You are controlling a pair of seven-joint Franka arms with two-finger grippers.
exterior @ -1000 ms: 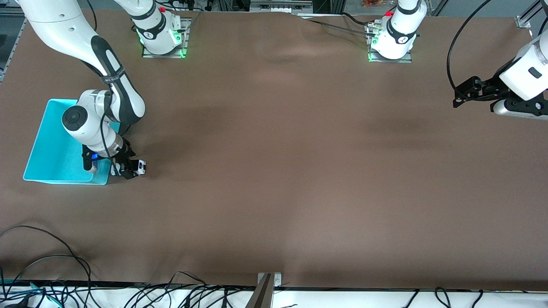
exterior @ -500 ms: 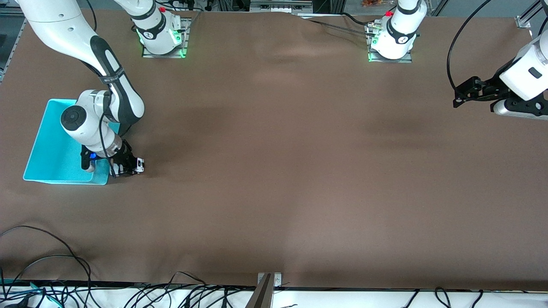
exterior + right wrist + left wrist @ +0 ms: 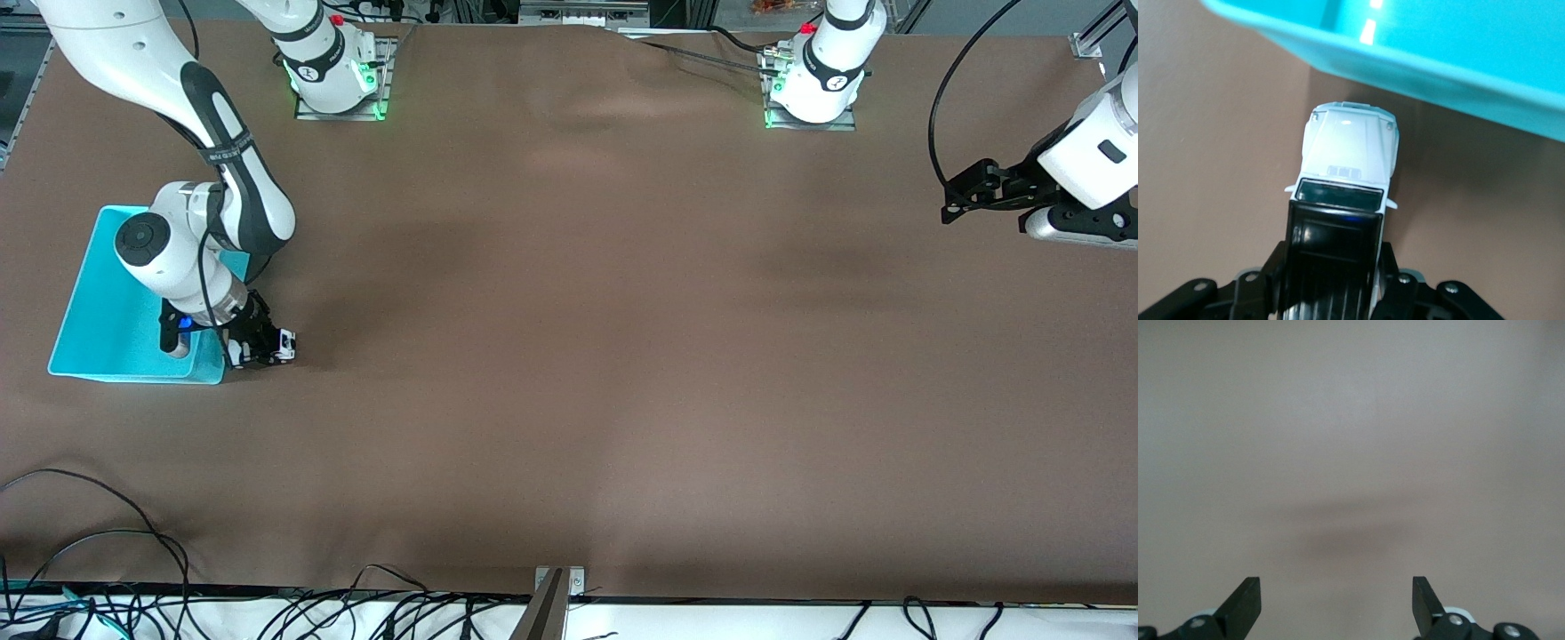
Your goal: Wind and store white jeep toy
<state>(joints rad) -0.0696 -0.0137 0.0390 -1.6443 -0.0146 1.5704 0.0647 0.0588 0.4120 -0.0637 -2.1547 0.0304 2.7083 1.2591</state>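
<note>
Right gripper [image 3: 260, 348] jaws clamping white jeep toy [image 3: 1350, 155] by black rear roof, just beside cyan bin [image 3: 98, 293] on table. Likely light, rigid, smooth-sided. Left gripper [image 3: 1337, 603] waiting, jaws apart.

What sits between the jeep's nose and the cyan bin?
Only bare brown tablecloth lies between the white jeep toy and the cyan bin, seen in the right wrist view.

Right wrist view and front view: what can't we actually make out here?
- White jeep toy: wheels and rear hidden in the right wrist view by the right gripper shut on it; whether it touches the table cannot be told.
- Front view: jeep too small for detail.
- Cyan bin: partly covered by the right arm.
- Left gripper: open; its arm waits, cut off by the front view's edge.
</note>
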